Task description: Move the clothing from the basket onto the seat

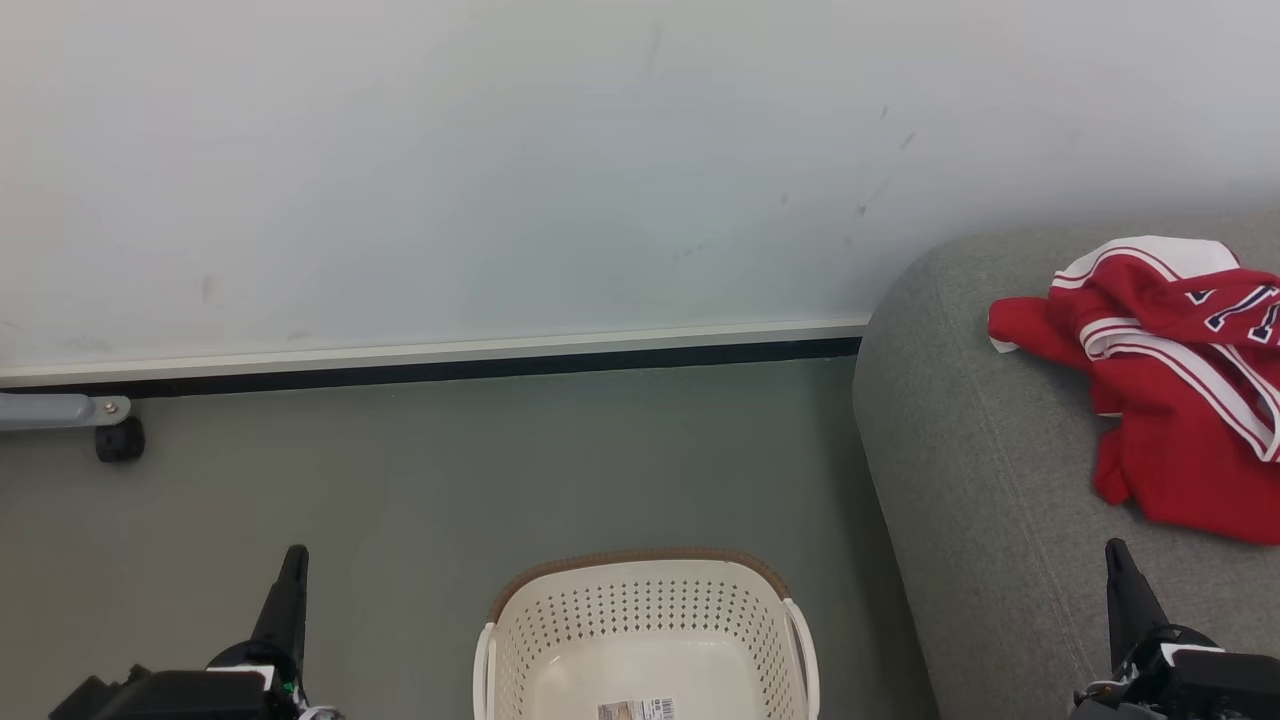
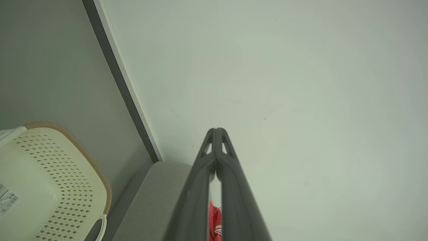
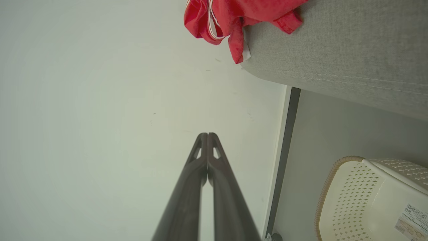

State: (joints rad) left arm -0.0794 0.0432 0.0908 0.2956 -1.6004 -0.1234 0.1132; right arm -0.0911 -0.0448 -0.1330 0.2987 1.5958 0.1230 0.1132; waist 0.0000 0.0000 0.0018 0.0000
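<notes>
Clothing [image 1: 1170,400], red with white stripes and dark lettering, is seen crumpled in a heap on the grey seat [image 1: 980,480], at the right of the head view, where part of it is cut off by the picture's border. In the right wrist view one red corner is shown draped over the cushion's edge, against the pale wall [image 1: 500,170].

The basket [image 1: 640,610] is set on the grey floor [image 1: 400,480] just beside the seat's rounded end. Its cream bottom is laid bare, and a barcode label [image 1: 637,709] is stuck to it.

The left end effector [image 1: 295,556] is held over the floor to the left of the basket, apart from it, its two dark fingers pressed together tip to tip. The right end effector [image 1: 1117,552] is held over the near part of the seat, apart from the clothing, its fingers likewise pressed together. In both wrist views the closed fingers are pointed toward the wall.
</notes>
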